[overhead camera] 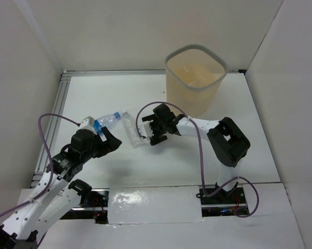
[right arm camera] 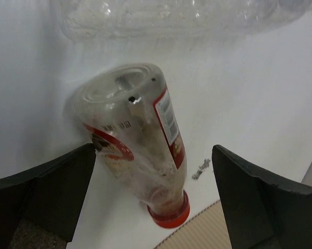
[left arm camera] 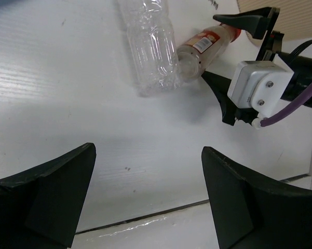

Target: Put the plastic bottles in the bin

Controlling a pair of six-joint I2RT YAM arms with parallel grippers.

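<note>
Top external, beige bin (overhead camera: 192, 101) contents unclear; left gripper (left arm camera: 148, 150) wide, empty; right gripper (right arm camera: 153, 150) spread astride red-capped bottle (right arm camera: 130, 119), ungripped.

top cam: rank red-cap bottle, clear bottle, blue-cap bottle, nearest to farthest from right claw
1. Red-cap bottle: lying between the open fingers of the right claw.
2. Clear bottle: just left of the claw, against the red-cap bottle's base.
3. Blue-cap bottle: farther left, beyond the clear bottle.
</note>
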